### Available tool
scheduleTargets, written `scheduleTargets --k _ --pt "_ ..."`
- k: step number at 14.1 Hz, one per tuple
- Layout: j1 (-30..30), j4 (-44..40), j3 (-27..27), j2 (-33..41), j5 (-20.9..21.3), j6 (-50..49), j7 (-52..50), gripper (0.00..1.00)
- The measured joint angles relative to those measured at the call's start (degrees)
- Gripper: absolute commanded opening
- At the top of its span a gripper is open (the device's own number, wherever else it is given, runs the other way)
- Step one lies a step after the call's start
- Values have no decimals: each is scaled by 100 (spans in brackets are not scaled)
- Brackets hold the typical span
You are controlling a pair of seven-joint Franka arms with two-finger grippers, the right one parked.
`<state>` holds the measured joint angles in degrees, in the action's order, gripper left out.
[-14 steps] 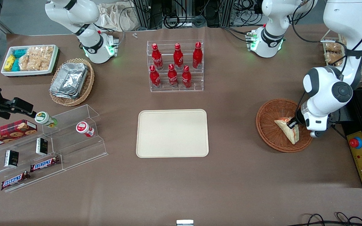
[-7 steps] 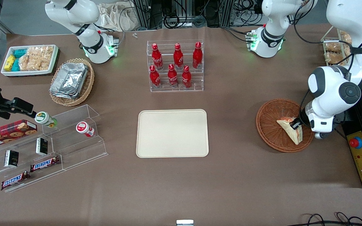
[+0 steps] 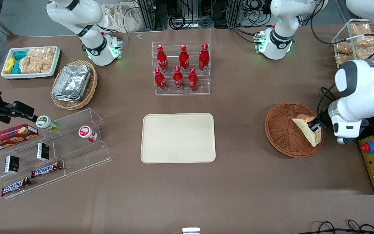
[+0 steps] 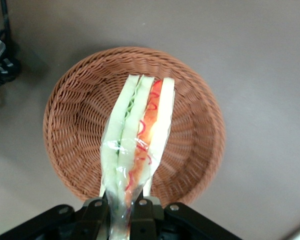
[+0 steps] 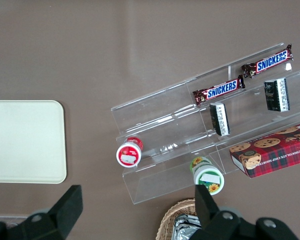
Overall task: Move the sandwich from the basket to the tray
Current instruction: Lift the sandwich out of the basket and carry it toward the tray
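Front view shows the gripper at the working arm's end of the table, over the edge of the round brown basket that lies nearest the arm. Its fingers are closed on the sandwich, pinching it near one end, so that the wedge hangs from the tool with its pale bread face turned toward the basket's middle.

From the wrist camera the grip is plainer. The two dark fingers squeeze the wrapped end of the sandwich, and the rest of it stretches away from the tool, with green filling along one side and red-orange along the other. The basket lies below the sandwich. It looks as though the sandwich is clear of the weave and lifted, though I cannot tell for certain whether its tip is touching the basket floor.

As for progress, the pick-up seems done: the sandwich is in the tool's hold and appears to be raised out of the basket. What is left is the larger share of the job. The cream tray sits well apart from the gripper, toward the middle of the table, and nothing lies on it. The sandwich has yet to be carried across the bare table between basket and tray, lowered onto the tray and let go.
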<state>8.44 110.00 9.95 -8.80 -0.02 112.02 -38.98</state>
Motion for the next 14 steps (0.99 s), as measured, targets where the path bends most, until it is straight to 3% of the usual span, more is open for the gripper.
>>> scheduleTargets --k 3,6,10,14 --pt "-23 -876 510 49 -7 -940 -193 0" --pt "-51 -1414 1285 27 -30 -1169 -699 0" --pt "-236 -1727 2288 -320 -30 -1075 -818 0" --pt "-890 -1655 2468 -908 -13 -4 -804 0"
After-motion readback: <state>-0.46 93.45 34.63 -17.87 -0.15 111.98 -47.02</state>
